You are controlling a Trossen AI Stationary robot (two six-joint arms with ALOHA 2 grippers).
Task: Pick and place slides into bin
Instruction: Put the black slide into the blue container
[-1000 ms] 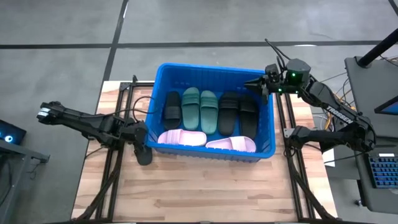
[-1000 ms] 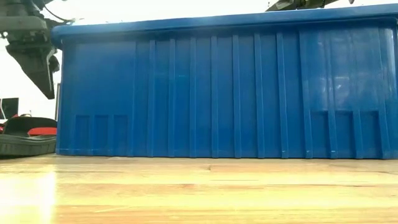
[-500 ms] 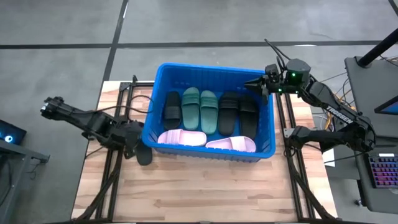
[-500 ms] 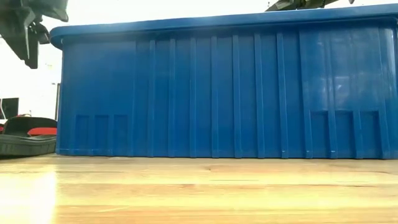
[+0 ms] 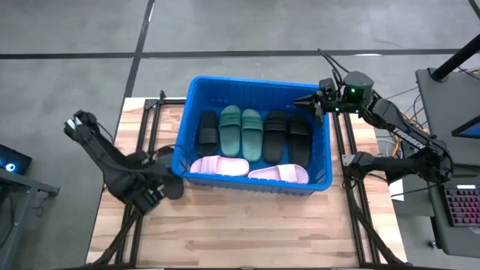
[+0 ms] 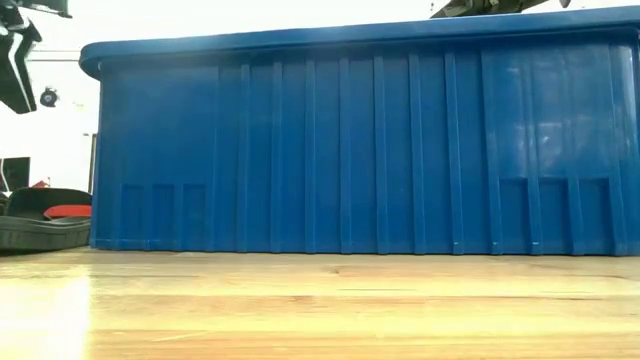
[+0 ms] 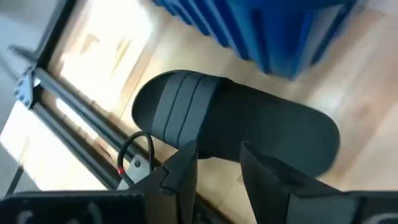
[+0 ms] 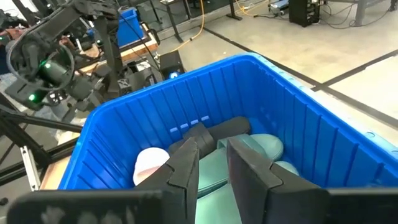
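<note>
The wooden bench (image 5: 247, 225) carries the big blue bin (image 5: 255, 191), which stands toward its far side and fills most of the low view. Inside the bin lie seven slides: a black one (image 5: 208, 128) at the left, two dark green ones (image 5: 240, 133) side by side in the middle, two black ones (image 5: 288, 137) at the right, and two pale pink ones (image 5: 247, 169) laid crosswise along the near wall. The eighth slide, black (image 7: 230, 124), lies on the bench outside the bin, just beside its near left corner. The left hand (image 7: 217, 171) hangs above this slide, its fingers (image 7: 183, 171) partly apart with a clear gap between them and nothing held. The right hand (image 8: 213, 158) hovers over the bin's far right corner, its fingers parted by a narrow gap, empty
</note>
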